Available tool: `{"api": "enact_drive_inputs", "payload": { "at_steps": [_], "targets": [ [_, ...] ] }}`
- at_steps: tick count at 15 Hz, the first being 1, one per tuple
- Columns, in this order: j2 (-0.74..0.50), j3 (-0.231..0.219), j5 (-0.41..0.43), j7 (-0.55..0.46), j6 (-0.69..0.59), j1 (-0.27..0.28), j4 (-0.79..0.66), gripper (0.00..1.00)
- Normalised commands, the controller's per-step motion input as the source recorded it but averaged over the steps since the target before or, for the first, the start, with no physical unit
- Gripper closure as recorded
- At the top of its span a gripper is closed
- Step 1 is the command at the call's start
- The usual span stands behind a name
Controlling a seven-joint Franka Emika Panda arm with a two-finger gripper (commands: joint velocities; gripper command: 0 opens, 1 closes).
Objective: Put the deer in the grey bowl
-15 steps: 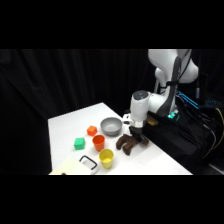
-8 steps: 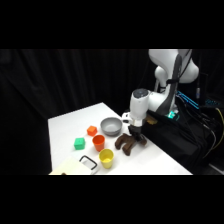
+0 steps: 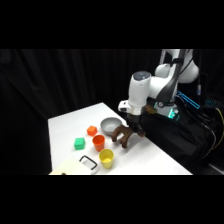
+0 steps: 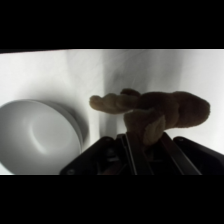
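One hand (image 4: 145,145): pinching the deer (image 4: 155,112) by its middle.
Deer: just beside the grey bowl (image 3: 110,124), above the surface (image 3: 150,155).

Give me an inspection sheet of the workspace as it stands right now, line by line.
Surface: white table, bare on its right side.
Job's things: deer held by the tool next to the grey bowl; the bowl has nothing in it.
Clutter: orange cup, yellow cup, small orange block, green block, a dark loop-shaped thing on a pale sheet at the table's front edge.
Grippers: tool shut on the deer, its fingers clamped on the toy's body.
Cables: dark leads behind the arm's base, far right.
Surroundings: black curtain behind the table.
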Motion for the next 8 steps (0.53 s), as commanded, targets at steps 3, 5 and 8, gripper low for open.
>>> {"api": "enact_drive_inputs", "payload": {
  "at_steps": [3,5,8],
  "targets": [
    [-0.37,0.171,-0.050,-0.08,-0.36,-0.370,0.13,0.96],
    [-0.19,0.092,0.006,-0.16,-0.24,-0.359,0.18,0.96],
    [-0.09,0.048,0.032,-0.18,-0.19,-0.292,0.19,0.96]
  ]
}}
